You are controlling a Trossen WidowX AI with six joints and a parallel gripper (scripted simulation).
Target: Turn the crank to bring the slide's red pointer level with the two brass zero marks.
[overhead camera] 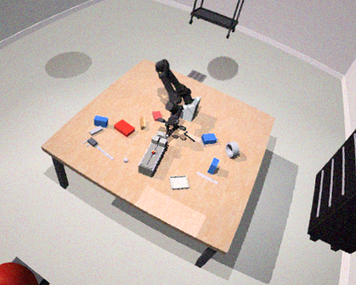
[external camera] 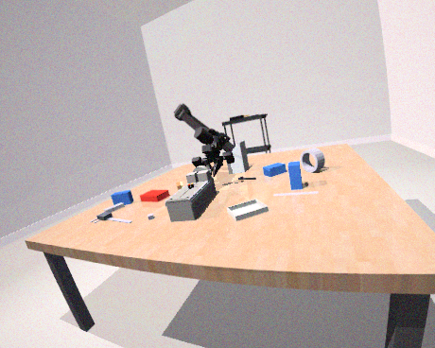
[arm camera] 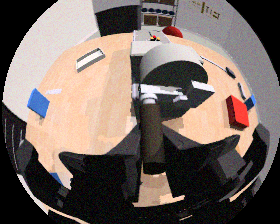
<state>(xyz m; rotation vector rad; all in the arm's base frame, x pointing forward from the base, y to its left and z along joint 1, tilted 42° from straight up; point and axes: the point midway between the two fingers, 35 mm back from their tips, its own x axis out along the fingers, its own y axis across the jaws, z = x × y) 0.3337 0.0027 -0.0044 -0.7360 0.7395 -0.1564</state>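
The machine, a long grey box (overhead camera: pixel 150 163) (external camera: pixel 182 209) (arm camera: pixel 144 48), stands on the table with a slot along its top. The small red pointer (overhead camera: pixel 153 152) (arm camera: pixel 154 37) shows on the top; its level against the brass marks is too small to tell. A grey round hub (arm camera: pixel 167 57) and a pale crank arm (arm camera: pixel 162 90) are at the near end in the wrist view. The dark brown crank handle (arm camera: pixel 153 132) lies between the fingers of my gripper (arm camera: pixel 148 125) (overhead camera: pixel 170 131) (external camera: pixel 215 172), which is shut on it. The handle is hidden in the top and exterior views.
A red block (overhead camera: pixel 124 128) (external camera: pixel 154 196) (arm camera: pixel 237 112) and a blue block (overhead camera: pixel 100 121) lie left of the machine. A white tray (overhead camera: pixel 179 182) (external camera: pixel 248 211), an upright blue block (overhead camera: pixel 213 166) (external camera: pixel 295 175) and a grey ring (overhead camera: pixel 227 148) stand to its right.
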